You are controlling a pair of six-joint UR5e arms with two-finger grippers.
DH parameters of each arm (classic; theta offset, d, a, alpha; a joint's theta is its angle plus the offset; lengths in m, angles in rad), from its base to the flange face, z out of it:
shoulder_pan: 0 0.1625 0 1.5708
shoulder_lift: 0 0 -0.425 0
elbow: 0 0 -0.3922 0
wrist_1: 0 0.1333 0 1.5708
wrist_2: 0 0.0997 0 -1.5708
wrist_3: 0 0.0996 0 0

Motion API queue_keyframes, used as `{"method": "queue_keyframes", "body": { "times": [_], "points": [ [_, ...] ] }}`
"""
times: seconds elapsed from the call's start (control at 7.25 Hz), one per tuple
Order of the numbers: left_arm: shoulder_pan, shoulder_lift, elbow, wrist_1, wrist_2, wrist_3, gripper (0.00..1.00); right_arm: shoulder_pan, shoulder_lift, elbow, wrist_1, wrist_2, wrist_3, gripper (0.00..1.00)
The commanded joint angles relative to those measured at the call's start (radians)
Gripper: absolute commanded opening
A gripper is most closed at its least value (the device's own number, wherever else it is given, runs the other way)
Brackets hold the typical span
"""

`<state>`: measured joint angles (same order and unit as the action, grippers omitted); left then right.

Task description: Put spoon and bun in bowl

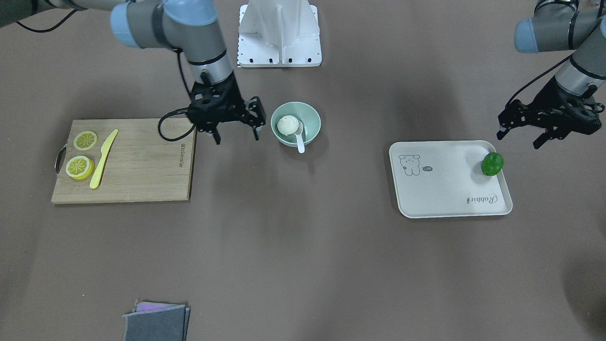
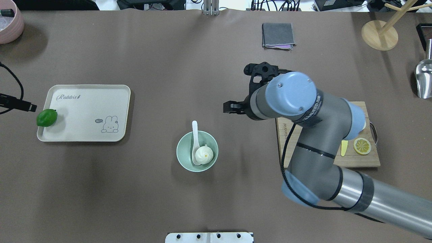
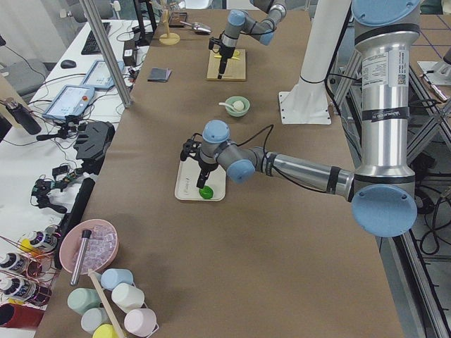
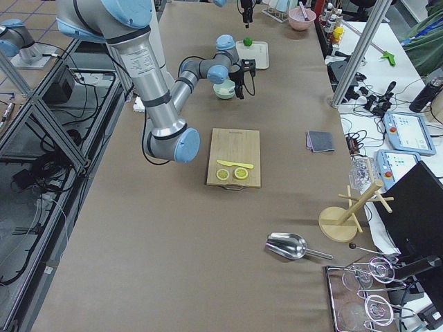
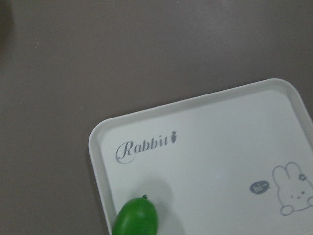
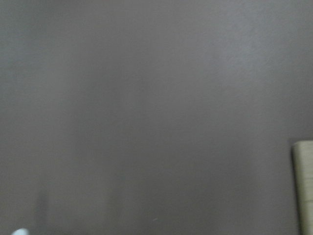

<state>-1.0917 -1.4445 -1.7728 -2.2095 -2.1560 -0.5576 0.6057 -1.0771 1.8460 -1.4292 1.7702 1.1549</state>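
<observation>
The pale mint-green bowl (image 1: 313, 116) stands mid-table, also in the overhead view (image 2: 210, 142). The white pleated bun (image 1: 288, 125) lies inside it. The white spoon (image 1: 300, 140) rests in the bowl beside the bun, its handle sticking out over the rim (image 2: 194, 130). My right gripper (image 1: 237, 139) hangs open and empty above the table between the bowl and the cutting board, apart from both. My left gripper (image 1: 519, 139) is open and empty, above the far corner of the cream tray near the green fruit.
A cream tray (image 1: 445, 189) holds a green round fruit (image 1: 492, 164), also seen in the left wrist view (image 5: 137, 218). A wooden cutting board (image 1: 142, 166) carries lemon slices (image 1: 79, 166) and a yellow knife (image 1: 103, 158). A folded grey cloth (image 1: 156, 322) lies at the operators' edge.
</observation>
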Motion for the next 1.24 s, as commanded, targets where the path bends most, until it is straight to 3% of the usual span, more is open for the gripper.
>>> {"method": "queue_keyframes", "body": {
  "times": [0.0, 0.14, 0.28, 0.41, 0.69, 0.83, 0.97, 1.1],
  "points": [
    [-0.089, 0.099, 0.079, -0.081, 0.092, 0.075, 0.98, 0.197, -0.180, 0.035, 0.009, 0.122, -0.295, 1.00],
    [-0.170, 0.098, 0.094, 0.007, 0.055, 0.124, 0.99, 0.279, -0.278, 0.068, 0.007, 0.162, -0.433, 1.00],
    [-0.228, 0.087, 0.095, 0.140, 0.004, 0.294, 0.99, 0.366, -0.359, 0.079, 0.009, 0.251, -0.536, 1.00],
    [-0.302, 0.058, 0.087, 0.300, -0.030, 0.452, 0.98, 0.443, -0.438, 0.084, 0.009, 0.274, -0.625, 1.00],
    [-0.382, -0.035, 0.020, 0.650, -0.090, 0.582, 0.99, 0.593, -0.568, 0.052, 0.004, 0.288, -0.945, 1.00],
    [-0.386, -0.056, -0.026, 0.779, -0.087, 0.594, 0.99, 0.673, -0.605, 0.003, 0.001, 0.367, -1.053, 1.00],
    [-0.386, -0.053, -0.028, 0.780, -0.091, 0.594, 0.99, 0.766, -0.625, -0.055, 0.004, 0.497, -1.096, 1.00],
    [-0.386, -0.057, -0.024, 0.781, -0.090, 0.585, 0.99, 0.822, -0.655, -0.118, 0.007, 0.568, -1.110, 1.00]
  ]
}}
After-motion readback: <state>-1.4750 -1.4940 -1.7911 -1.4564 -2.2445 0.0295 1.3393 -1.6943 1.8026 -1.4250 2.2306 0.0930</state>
